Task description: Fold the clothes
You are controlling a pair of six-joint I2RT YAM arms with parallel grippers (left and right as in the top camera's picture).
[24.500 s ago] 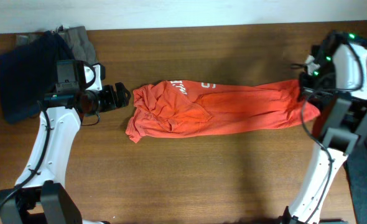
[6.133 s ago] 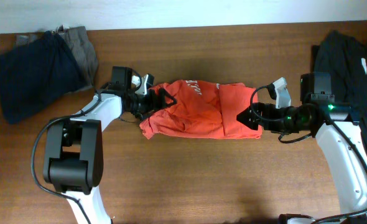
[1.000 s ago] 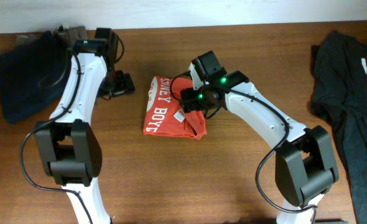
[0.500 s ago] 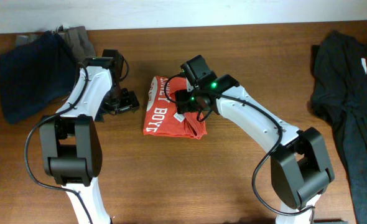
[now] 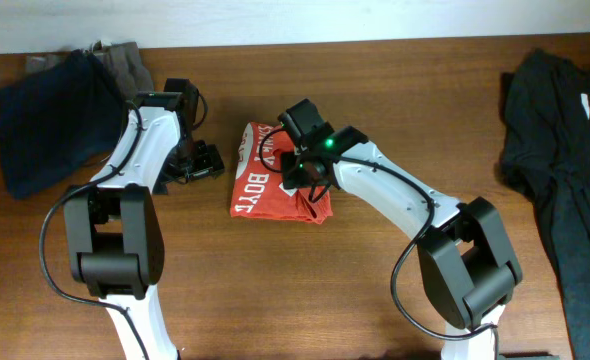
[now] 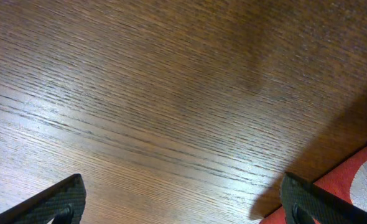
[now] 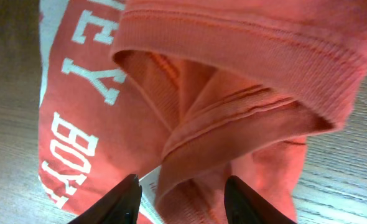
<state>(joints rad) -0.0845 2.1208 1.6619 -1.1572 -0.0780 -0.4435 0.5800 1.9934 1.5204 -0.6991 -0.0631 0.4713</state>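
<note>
**Orange-red T-shirt folded mid-table; right gripper holding nothing**

You have the orange-red T-shirt (image 5: pixel 275 200) lying as a folded packet near the middle of the wooden table (image 5: pixel 375 290). Its white lettering (image 7: pixel 71 158) reads "BOY" in the right wrist view, with "EY" on the line above. The letters ahead of "EY" are cut off by the top of the frame, and the letter after "BOY" is cut off by the shirt's folded edge. A small white tag (image 7: pixel 147 182) shows at a fold, and its print is too small to read.

Your right gripper (image 7: pixel 180 202) sits over the shirt's upper right part. Its fingers stand apart on either side of a raised ridge of hemmed fabric. Only the fingertips show, and they merely straddle that ridge without pinching it. In the overhead view the arm covers part of the shirt.

Your left gripper (image 6: pixel 188 205) is spread wide with nothing between its fingers. It is over bare wood just beside the shirt's left edge, and a corner of the shirt enters its view at lower right.

A navy garment (image 5: pixel 50 120) lies at the far left, with a grey garment (image 5: pixel 130 65) partly hidden behind it. A black garment (image 5: pixel 555 150) lies along the right side, cut off by the frame.
</note>
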